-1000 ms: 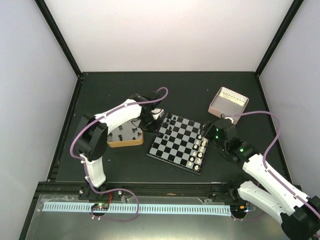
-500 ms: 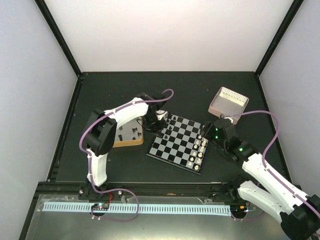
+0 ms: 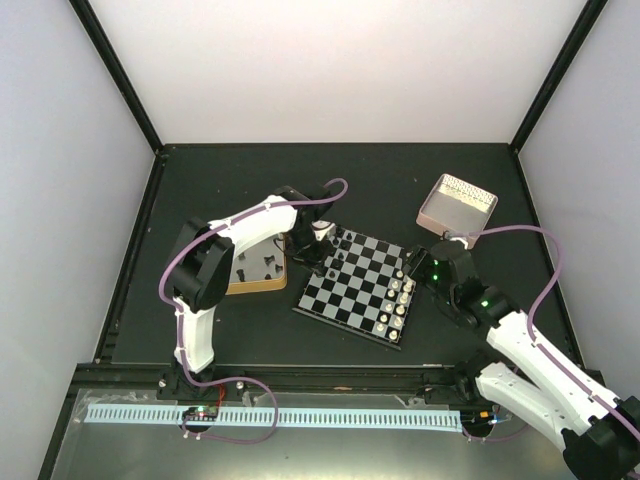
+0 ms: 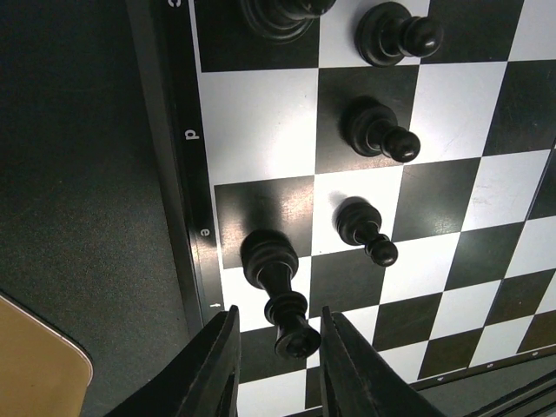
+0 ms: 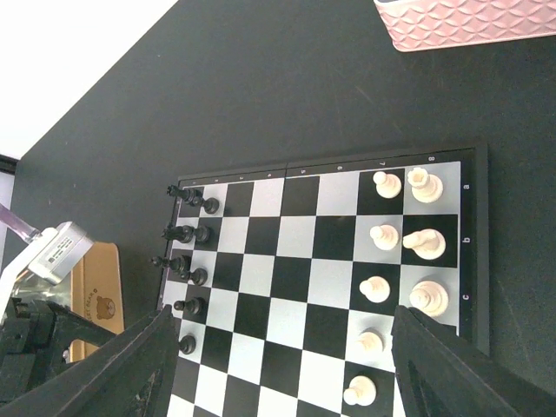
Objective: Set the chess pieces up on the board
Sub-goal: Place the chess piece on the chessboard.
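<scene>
The board (image 3: 345, 300) lies mid-table, with several black chess pieces (image 5: 187, 233) along its left edge and cream pieces (image 5: 408, 243) along its right. My left gripper (image 3: 315, 255) hovers over the board's left rim (image 4: 178, 130). A tall black piece (image 4: 271, 269) stands on an edge square between its fingertips (image 4: 228, 347). A thin gap shows on each side of the piece's head, so the left gripper (image 4: 279, 314) is open. Five black pawns (image 4: 373, 130) stand one column further in. My right gripper (image 5: 282, 317) hangs wide open and holds nothing above the board's right side (image 3: 425, 268).
A tan, gold-rimmed tin (image 3: 250, 272) holding more black pieces sits just left of the board, under the left arm. A pink box (image 3: 457, 203) stands behind the board at the right. Dark table mat (image 3: 250, 180) surrounds the board.
The left gripper shifted slightly along the board's left edge and its jaws parted, leaving the tall black piece standing free. The right arm has hardly moved.
</scene>
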`<action>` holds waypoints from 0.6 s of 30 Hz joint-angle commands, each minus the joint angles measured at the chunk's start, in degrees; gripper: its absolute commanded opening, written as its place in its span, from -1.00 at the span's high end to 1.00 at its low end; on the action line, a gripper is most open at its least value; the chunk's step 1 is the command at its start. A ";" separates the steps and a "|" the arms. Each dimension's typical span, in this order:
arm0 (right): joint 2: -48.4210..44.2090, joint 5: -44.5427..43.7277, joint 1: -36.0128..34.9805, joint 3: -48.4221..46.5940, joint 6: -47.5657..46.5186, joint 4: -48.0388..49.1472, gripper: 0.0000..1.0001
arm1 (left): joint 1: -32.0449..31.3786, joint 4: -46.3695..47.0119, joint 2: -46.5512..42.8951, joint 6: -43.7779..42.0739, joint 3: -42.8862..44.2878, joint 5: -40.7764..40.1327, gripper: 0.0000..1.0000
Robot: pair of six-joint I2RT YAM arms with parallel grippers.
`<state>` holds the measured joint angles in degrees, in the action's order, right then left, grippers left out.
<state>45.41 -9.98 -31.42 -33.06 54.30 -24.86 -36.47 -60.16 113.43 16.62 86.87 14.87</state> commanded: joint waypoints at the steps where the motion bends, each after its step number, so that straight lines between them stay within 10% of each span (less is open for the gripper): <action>1: -0.36 -0.37 0.31 0.36 0.26 0.44 -0.37 | -0.61 -0.51 0.35 0.08 1.23 0.36 0.49; 18: 0.28 -0.92 0.31 0.67 0.10 0.30 -0.37 | -1.11 0.63 1.83 1.04 2.78 -2.09 0.75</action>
<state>45.43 -9.98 -31.42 -33.06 54.30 -24.88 -36.95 -59.96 113.73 16.95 87.26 14.44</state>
